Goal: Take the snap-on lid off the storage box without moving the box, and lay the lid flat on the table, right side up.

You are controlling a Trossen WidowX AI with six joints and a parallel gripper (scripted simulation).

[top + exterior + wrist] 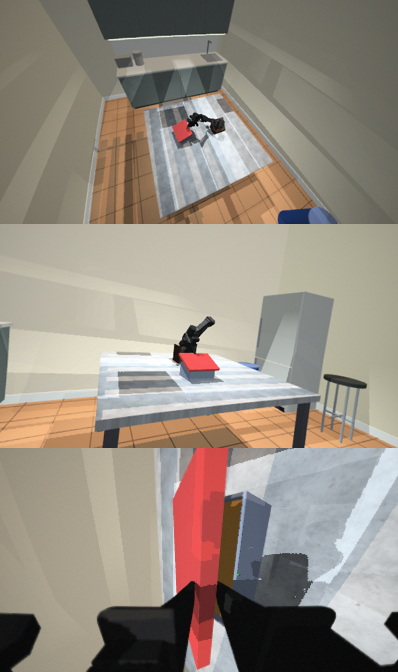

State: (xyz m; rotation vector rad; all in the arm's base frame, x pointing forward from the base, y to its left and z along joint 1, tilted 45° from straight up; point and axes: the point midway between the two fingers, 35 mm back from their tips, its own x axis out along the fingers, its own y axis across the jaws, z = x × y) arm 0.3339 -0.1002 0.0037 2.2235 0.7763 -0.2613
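The red lid (182, 131) (199, 361) (200, 538) is tilted, with the edge nearest the arm raised off the blue-grey storage box (200, 374) (255, 533). In the wrist view a gap shows between lid and box, and the box's orange inside is visible. My gripper (189, 124) (187, 351) (204, 585) is shut on the lid's near edge, one finger on each face. The box stands on the striped grey table (202, 162) (152, 393), near its middle.
The arm's base (217, 126) sits on the table beside the box. A grey fridge (293, 335) and a black stool (344, 382) stand to the right of the table. A kitchen counter (168, 67) runs along the far wall. A blue object (303, 216) (249, 365) lies beyond the table.
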